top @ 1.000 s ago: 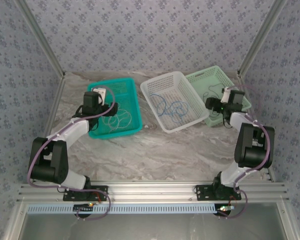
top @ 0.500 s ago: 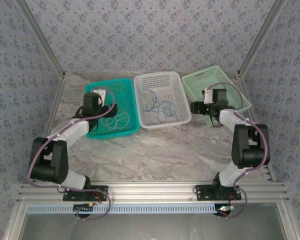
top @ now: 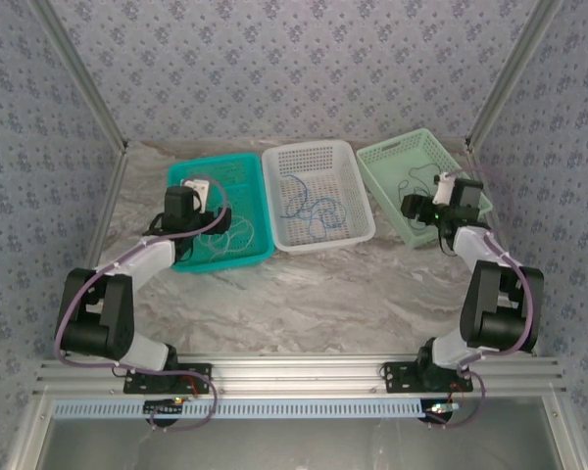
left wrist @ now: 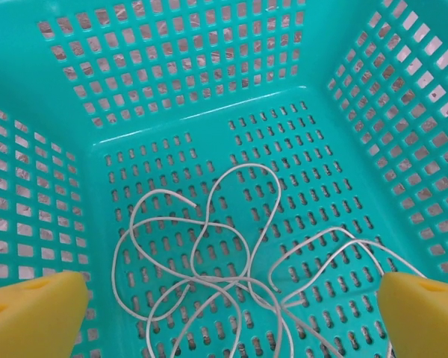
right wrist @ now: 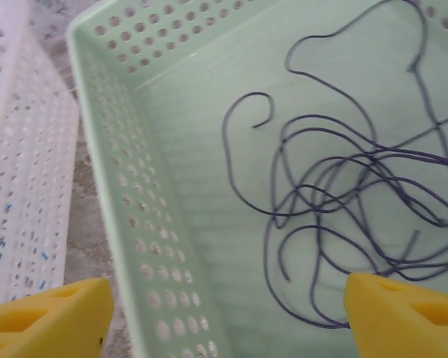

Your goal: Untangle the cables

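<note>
The pale cable (left wrist: 209,277) lies just ahead between the left gripper's (left wrist: 231,302) open jaws (right gripper (right wrist: 231,313), open too, faces the black cable (right wrist: 336,177)).

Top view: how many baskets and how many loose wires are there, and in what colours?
Baskets: 3 - teal basket, white basket, green basket
Cables: 3 - pale cable, blue cable, black cable
Total: 6
</note>
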You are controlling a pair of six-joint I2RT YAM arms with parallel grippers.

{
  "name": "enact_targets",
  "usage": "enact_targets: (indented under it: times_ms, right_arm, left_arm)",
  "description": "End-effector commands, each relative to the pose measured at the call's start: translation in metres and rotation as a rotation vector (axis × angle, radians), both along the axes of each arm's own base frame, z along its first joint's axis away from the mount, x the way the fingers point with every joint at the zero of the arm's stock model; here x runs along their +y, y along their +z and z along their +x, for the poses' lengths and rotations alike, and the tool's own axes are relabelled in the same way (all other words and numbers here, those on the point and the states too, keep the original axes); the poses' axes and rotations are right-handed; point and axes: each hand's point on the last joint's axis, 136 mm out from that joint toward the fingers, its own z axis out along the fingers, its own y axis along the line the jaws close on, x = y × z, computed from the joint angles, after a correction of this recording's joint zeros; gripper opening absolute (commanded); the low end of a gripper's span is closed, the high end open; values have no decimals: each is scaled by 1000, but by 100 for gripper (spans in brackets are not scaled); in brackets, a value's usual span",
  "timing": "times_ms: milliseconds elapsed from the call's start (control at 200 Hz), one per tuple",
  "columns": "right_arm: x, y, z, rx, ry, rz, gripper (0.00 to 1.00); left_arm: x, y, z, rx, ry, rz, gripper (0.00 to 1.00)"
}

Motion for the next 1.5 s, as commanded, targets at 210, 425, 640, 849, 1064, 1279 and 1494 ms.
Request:
enact_targets:
  times_ms: [210, 425, 640, 849, 1064, 1279, 1494]
  right_arm:
    - [68, -30, -10, 194, 120, 123, 71]
    - [90, -35, -22, 193, 171, 218, 65]
    - [110, -15, -26, 134, 247, 221, 67]
    - [83, 15, -30, 16, 182, 113, 76]
    - [14, 38, -22, -145, 37, -59, 85]
    - [3, 12, -21, -232, 24, -90, 85]
    - [5, -10, -32, -263, -31, -194, 86]
  left_arm:
    - [8, 13, 6, -104, -26, 31, 100]
    - [34, 10, -3, -107, -6, -28, 99]
    - [55, 2, -14, -159, 24, -68, 100]
    - [69, -14, -8, -181, 28, -124, 99]
    - [69, -24, -9, -199, 20, -133, 99]
    - [72, -24, -11, -221, 54, -104, 100]
    - [77, -32, -14, -262, 105, -76, 100]
